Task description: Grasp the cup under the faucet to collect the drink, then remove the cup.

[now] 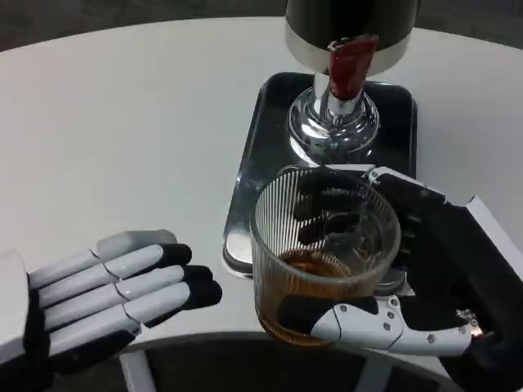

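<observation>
A ribbed clear glass cup (319,245) with brown drink in its lower part is held up near the table's front edge. My right hand (425,278) grips it, fingers wrapped round its far side and the thumb across its near side. Behind the cup stands the dispenser (347,33), a dark body on a chrome base with a red faucet lever (350,67). My left hand (106,290) lies at the lower left, fingers stretched out together towards the cup, holding nothing and a little apart from it.
A shiny metal tray (265,131) carries the dispenser's chrome base (333,122) on the white round table (122,122). The table's front edge curves just below the cup, with dark floor under it.
</observation>
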Robot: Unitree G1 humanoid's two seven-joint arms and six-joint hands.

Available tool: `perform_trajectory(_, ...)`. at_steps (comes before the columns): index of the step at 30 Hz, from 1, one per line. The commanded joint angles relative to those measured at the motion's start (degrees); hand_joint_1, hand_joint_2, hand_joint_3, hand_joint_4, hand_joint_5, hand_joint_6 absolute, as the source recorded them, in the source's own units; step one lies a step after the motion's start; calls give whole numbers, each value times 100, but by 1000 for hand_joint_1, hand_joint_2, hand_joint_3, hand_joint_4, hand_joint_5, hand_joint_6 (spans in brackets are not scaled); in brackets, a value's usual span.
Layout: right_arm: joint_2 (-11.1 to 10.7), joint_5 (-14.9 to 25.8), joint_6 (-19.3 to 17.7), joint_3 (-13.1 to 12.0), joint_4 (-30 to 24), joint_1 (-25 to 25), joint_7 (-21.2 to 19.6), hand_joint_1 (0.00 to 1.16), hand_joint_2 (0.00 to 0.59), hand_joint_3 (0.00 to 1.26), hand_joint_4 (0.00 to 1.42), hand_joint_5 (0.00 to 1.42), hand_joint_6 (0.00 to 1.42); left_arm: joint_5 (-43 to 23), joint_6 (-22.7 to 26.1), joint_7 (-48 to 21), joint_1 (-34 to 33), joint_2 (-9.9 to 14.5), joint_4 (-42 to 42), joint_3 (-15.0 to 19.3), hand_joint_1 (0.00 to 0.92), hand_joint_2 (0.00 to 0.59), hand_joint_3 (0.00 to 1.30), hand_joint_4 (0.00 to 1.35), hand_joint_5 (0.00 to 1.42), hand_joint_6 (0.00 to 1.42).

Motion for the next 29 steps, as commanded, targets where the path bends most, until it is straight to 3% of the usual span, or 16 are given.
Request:
perform_trajectory(1,-116,238,-147,-88,-155,115,26,997,161,547,686,755,652,-135,-56,123,161,91,-161,32,0,55,49,0,1,0)
perform_trajectory(10,-355,497,-336,-186,-155,224,-26,994,161,547,686,755,652,-160,49,230,240,75,-357,118,0,55,53,0,0,0)
perform_trajectory(29,-700,717,-607,-142,-155,360,-188,983,159,547,686,755,652,-175,168,256,373,-30,-619,262,0,56,68,0,0,0)
